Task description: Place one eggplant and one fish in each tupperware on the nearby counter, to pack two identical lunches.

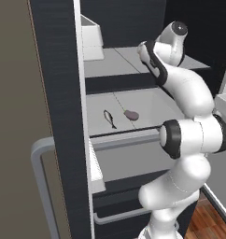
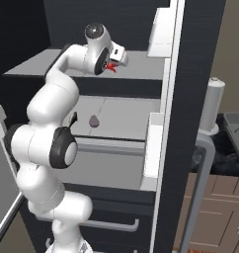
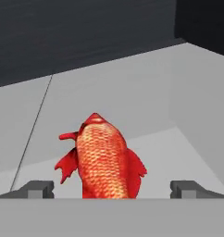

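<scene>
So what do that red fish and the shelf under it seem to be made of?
The fish looks like real scaly skin: a glossy red-orange body with a fine scale pattern and ragged fins, though everything here is rendered. The shelf looks like smooth matte grey plastic or painted metal; it is flat and even in tone with one thin seam, so either is possible.

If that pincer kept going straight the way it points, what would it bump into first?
Probably the scaly red-orange fish, lying between the open pincer tips on the grey shelf; depth is unclear.

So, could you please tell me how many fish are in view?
2: a red fish between the jaws over the upper shelf, and a grey fish on the middle shelf. Others may be hidden.
</scene>
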### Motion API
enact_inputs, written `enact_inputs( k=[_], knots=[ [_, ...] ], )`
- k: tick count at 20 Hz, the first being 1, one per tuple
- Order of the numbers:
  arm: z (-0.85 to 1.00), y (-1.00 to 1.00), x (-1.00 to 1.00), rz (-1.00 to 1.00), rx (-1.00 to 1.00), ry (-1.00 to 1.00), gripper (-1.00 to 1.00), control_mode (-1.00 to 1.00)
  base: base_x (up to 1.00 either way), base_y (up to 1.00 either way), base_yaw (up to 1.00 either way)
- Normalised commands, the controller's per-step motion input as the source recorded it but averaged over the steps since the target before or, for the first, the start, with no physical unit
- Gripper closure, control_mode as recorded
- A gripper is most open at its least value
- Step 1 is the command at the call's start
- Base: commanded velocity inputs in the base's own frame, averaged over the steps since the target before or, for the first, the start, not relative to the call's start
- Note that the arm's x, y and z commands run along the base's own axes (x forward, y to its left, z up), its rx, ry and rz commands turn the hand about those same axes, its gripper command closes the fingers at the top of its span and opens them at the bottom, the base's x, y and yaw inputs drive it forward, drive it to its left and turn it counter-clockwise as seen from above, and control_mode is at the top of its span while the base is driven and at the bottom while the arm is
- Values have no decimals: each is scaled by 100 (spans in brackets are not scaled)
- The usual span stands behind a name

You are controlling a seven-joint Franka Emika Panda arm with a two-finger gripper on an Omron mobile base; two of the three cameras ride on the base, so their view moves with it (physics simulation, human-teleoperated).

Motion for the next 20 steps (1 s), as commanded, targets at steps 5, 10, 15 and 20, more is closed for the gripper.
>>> enact_inputs(
  k=[5,10,15,20],
  knots=[
    [-25,-5,68,6,0,0,-100,-100,0,0,0],
    [-56,8,23,9,-1,3,-100,-100,0,0,0],
    [-83,34,0,6,-6,9,100,-100,0,0,0],
    [-43,32,3,2,-3,0,100,-100,0,0,0]
  ],
)
